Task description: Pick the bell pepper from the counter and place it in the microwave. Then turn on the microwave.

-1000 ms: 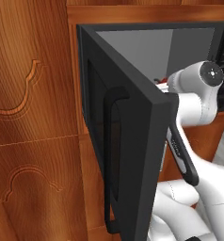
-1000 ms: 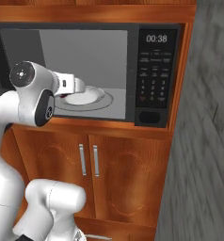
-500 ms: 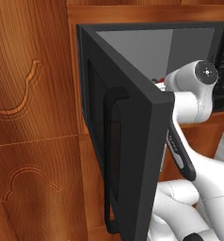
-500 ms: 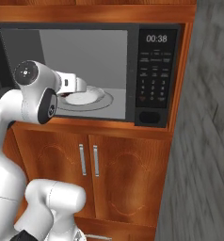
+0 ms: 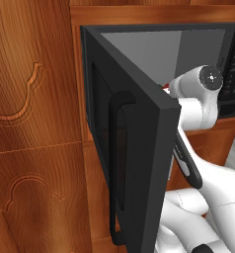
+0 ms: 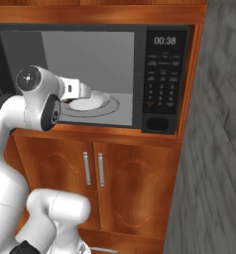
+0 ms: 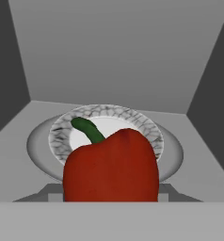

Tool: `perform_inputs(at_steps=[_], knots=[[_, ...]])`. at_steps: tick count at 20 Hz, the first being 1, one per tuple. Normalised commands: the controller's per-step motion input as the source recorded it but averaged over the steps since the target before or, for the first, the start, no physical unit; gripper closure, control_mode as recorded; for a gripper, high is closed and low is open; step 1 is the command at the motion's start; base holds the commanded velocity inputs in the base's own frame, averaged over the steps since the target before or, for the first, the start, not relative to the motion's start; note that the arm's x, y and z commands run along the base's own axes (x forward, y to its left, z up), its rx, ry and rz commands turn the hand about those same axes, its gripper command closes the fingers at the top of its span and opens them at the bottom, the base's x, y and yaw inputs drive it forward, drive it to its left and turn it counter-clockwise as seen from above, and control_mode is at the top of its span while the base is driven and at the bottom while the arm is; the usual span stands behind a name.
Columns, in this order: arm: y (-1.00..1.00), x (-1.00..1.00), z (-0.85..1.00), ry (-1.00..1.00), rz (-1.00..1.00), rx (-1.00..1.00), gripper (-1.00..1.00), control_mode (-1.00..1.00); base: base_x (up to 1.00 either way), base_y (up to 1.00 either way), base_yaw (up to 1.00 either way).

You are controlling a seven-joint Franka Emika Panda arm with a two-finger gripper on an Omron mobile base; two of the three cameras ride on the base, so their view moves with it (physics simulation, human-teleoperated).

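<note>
A black built-in microwave (image 6: 162,74) sits in a wooden cabinet wall, its door (image 5: 134,163) swung wide open toward the left. The door's vertical black bar handle (image 5: 117,168) faces the left base camera. To the right of the opening is a dark keypad (image 6: 162,89) under a clock display (image 6: 165,40) reading 00:38.

The white robot arm (image 6: 40,99) reaches from the lower left of the right base view into the grey interior of the microwave. Its forearm ends over a round glass turntable (image 7: 175,155), on which lies a white plate (image 7: 109,124) with a dark speckled rim.

From the hand view, the red bell pepper (image 7: 111,172) with its curved green stem (image 7: 88,129) fills the lower middle, very close to the camera and in front of the plate. It is inside the microwave, above or at the near edge of the plate. A sliver of red (image 5: 165,89) also peeks out beside the arm in the left base view.

The fingertips of the gripper (image 6: 92,93) are hidden behind the pepper, so the grip is hard to confirm; it appears to be clamped on the bell pepper, with the jaws set partly apart around it.

Below the microwave are two wooden cabinet doors (image 6: 125,188) with slim metal pulls (image 6: 92,168). A grey wall (image 6: 214,149) runs along the right.
</note>
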Motion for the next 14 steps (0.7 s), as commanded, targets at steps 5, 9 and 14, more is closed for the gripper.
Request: perform_inputs(at_steps=[5, 9, 14], knots=[[0.04, 0.09, -0.08, 0.02, 0.0, 0.0, 1.0, -1.0, 0.0, 0.0, 0.0], [0.0, 0.09, -0.06, 0.01, 0.0, 0.0, 1.0, -1.0, 0.0, 0.0, 0.0], [0.0, 0.08, -0.06, 0.01, 0.0, 0.0, 1.0, -1.0, 0.0, 0.0, 0.0]])
